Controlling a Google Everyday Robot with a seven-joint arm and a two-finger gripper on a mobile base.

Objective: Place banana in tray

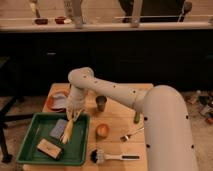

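Gripper (73,116) sits left of frame centre, above the upper right corner of the dark green tray (35,131) on the wooden worktop (116,120). Whether its fingers are open or closed cannot be told. Banana (68,131) lies inside the tray, near the middle, beside a grey sponge (58,128).
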